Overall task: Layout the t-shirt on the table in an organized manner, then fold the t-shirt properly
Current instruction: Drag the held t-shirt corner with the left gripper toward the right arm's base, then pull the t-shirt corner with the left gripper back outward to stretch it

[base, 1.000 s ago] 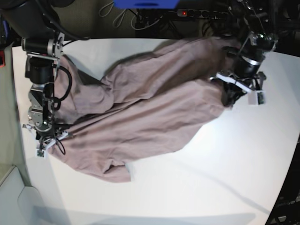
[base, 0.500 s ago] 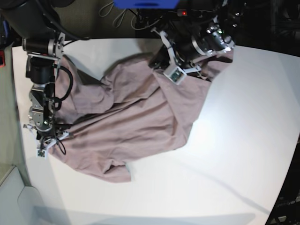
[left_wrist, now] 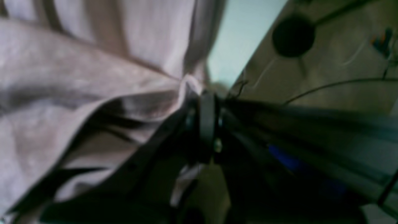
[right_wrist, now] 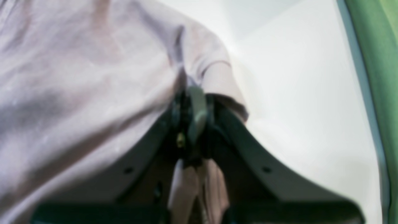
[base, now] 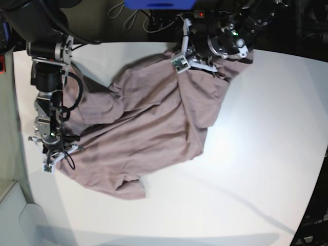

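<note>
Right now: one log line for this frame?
phase: layout | left end effector: shut on shirt | right end effector: shut on shirt | table: shirt bunched

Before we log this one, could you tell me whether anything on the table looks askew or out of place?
Yes: the t-shirt is not laid flat. It lies diagonally, bunched and wrinkled, on the table, one end drawn up towards the far edge by the left pincer and folded over itself. Nothing looks torn or spilled.

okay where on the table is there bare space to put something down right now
The widest bare stretch of the table lies right of and below the t-shirt, out to the table's right edge. A smaller bare patch sits at the top, between the right arm and the left gripper. The left edge is crowded: the right gripper pinches cloth there.
</note>
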`<state>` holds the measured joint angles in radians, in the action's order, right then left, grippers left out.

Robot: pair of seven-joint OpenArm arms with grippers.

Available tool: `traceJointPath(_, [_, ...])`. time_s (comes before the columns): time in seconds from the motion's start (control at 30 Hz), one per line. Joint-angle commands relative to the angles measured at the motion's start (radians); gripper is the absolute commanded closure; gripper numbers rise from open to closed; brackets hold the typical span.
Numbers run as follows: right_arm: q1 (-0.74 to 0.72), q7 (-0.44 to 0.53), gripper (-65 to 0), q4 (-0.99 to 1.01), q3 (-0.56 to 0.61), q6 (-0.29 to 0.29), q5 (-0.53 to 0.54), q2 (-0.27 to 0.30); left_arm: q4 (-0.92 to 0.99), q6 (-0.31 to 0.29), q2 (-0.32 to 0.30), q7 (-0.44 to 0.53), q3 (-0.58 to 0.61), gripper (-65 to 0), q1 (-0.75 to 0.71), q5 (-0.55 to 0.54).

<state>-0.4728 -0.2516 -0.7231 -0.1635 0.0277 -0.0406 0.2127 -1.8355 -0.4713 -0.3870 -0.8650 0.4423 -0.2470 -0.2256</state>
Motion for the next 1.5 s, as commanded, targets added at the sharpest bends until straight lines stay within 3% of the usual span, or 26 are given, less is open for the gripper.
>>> traceJointPath(0.0, [-0.028, 0.005, 0.0, -0.016, -0.001, -0.007, 0.002, 0.006, -0.033, -0.002, -0.002, 0.01, -0.003, -0.5, 0.01, -0.013])
traceJointPath(0.2, [-0.016, 0.005, 0.0, -0.014, -0.001, -0.007, 0.002, 0.006, -0.074, 0.006, 0.024, 0.008, -0.007, -0.5, 0.016, -0.014])
traceJointPath(0.3, [-0.008, 0.005, 0.0, -0.014, -0.001, -0.007, 0.002, 0.006, -0.073, 0.007, 0.053, 0.005, -0.007, -5.2, 0.016, -0.007])
traceJointPath(0.5, [-0.002, 0.005, 0.0, -0.014, -0.001, -0.007, 0.002, 0.006, -0.069, 0.007, 0.066, 0.01, -0.007, -31.9, 0.016, -0.007])
traceJointPath(0.63, [-0.001, 0.005, 0.0, -0.014, -0.001, -0.007, 0.002, 0.006, -0.074, 0.007, 0.067, 0.011, -0.036, -43.2, 0.016, -0.018])
traceJointPath(0.77, [-0.001, 0.005, 0.0, -0.014, -0.001, -0.007, 0.002, 0.006, -0.077, 0.006, 0.13, 0.013, -0.178, -44.8, -0.002, -0.051])
traceJointPath(1.03, [-0.001, 0.005, 0.0, -0.014, -0.001, -0.007, 0.002, -0.006, -0.068, -0.001, 0.302, 0.005, -0.684, -44.8, -0.059, -0.234])
traceJointPath(1.17, [-0.001, 0.007, 0.0, -0.014, -0.001, -0.007, 0.002, -0.008, 0.016, 0.001, 0.383, 0.003, -0.9, -44.8, -0.047, -0.263])
traceJointPath(1.47, [-0.001, 0.007, 0.0, -0.014, -0.001, -0.007, 0.002, -0.008, 0.196, -0.001, 0.395, 0.003, -0.928, -44.6, 0.007, -0.271])
